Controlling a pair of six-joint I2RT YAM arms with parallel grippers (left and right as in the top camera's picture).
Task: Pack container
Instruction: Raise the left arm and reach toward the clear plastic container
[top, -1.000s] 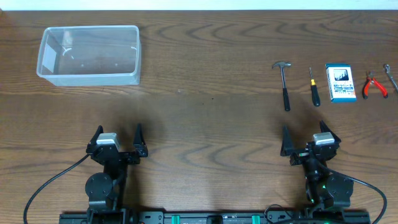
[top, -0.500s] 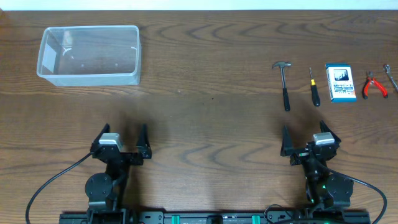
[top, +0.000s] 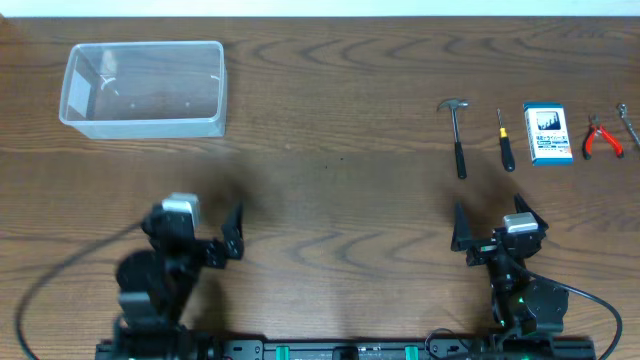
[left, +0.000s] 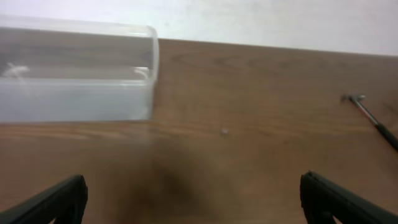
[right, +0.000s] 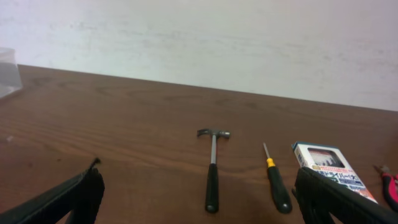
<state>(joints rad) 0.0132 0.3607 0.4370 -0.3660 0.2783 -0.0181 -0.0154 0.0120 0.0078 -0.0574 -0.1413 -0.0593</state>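
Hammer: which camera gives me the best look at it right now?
Right wrist view: the hammer lies whole, close and sharp, head pointing away, beside the screwdriver. Overhead shows the hammer whole but small. Left wrist catches it blurred at the right edge, handle cut off.

The table (top: 340, 200) under me is dark brown wood with wavy, looping grain. At the far left, the container (top: 143, 88) is clear plastic, hazy grey-white along its walls, and the brown shows through its floor. At the far right lie a hammer (top: 459, 140) with a black handle and silvery head, a screwdriver (top: 505, 145) with a black handle and yellow collar, a blue-and-white box (top: 548, 133), and pliers (top: 602, 138) with red grips. My left gripper (top: 192, 222) and right gripper (top: 495, 222) are black, each topped by a light grey block. The wall (right: 217, 43) beyond the far edge is mottled off-white.
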